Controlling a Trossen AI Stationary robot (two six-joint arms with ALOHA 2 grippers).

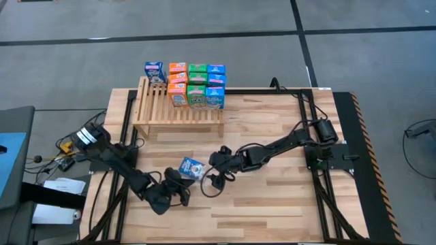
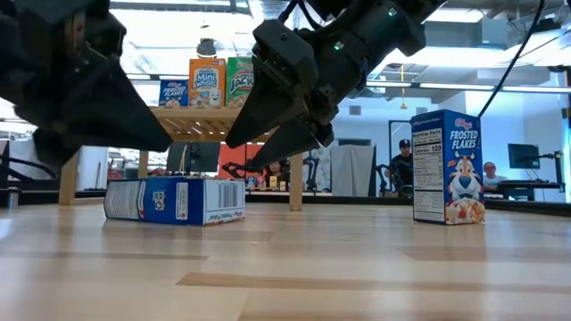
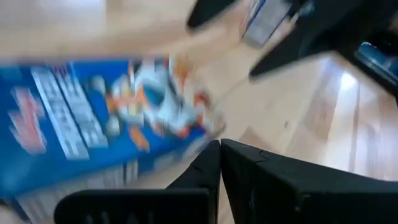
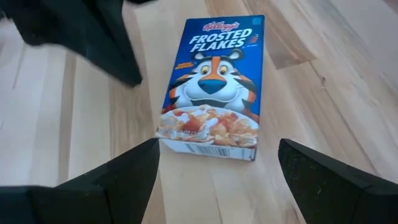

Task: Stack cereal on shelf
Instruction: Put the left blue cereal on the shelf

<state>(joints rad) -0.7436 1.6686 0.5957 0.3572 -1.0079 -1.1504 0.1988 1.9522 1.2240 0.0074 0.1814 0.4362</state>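
A blue Frosted Flakes box (image 1: pixel 191 167) lies flat on the plank table, its printed front up (image 4: pixel 214 87), also in the low view (image 2: pixel 174 201). My right gripper (image 4: pixel 217 158) is open; its fingers stand above and on either side of the box's bottom end, apart from it (image 2: pixel 259 147). My left gripper (image 3: pixel 219 155) is shut and hovers just over the box from the table's left (image 1: pixel 181 182). The slatted shelf (image 1: pixel 174 112) carries several orange, green and blue boxes (image 1: pixel 197 85) standing along its far part. A second Frosted Flakes box (image 2: pixel 448 167) stands upright on the table.
Both arms meet closely over the lying box in the table's near middle. Black frame rails (image 1: pixel 303 116) run along the table's left and right sides. Bare planks (image 1: pixel 272 204) lie to the near right. People sit in the room beyond the table (image 2: pixel 403 165).
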